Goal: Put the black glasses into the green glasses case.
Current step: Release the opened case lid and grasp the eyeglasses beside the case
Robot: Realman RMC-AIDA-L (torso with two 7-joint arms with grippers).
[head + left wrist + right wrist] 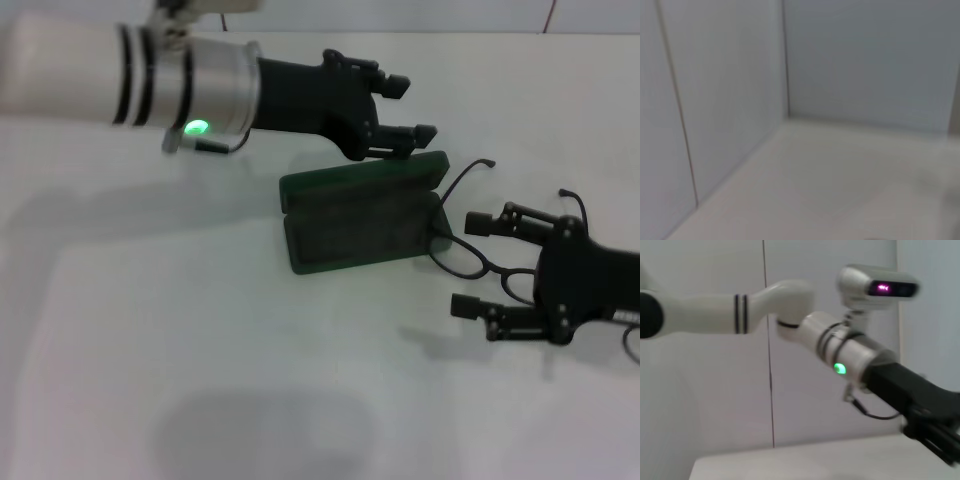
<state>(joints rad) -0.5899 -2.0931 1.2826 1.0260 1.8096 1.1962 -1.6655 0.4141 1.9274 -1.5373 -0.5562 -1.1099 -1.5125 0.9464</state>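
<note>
My right gripper (478,266) hovers nearest to me, at about four o'clock above the white table (200,330), with its two matte black fingers (488,222) spread wide apart and holding nothing. The black glasses (480,262) lie on the table, well below those fingers: thin dark wire, roundish clear lenses, one slim temple curling away toward one o'clock. The lens nearest the case seems to touch or overlap its corner; I cannot tell which.

By my reckoning I am not yet at the grasp: fingers above the frame but not yet closed. The next move calls for a descent and a gentle pinch on the bridge or rim, since the frame looks thin and springy and could twist or skate on the smooth tabletop. Then a short lift and carry toward nine o'clock.

Just beyond, near the table's centre, the green glasses case (362,212) lies open, a dark green hard shell with rounded corners, lid tilted back at twelve o'clock, dark lining in the tray facing up. It looks longer than the glasses, so they should lie flat inside.

Farthest off, my left gripper (405,108) hovers above the lid's far edge, fingers apart and empty, on a silver cuff with a green light (198,127).
</note>
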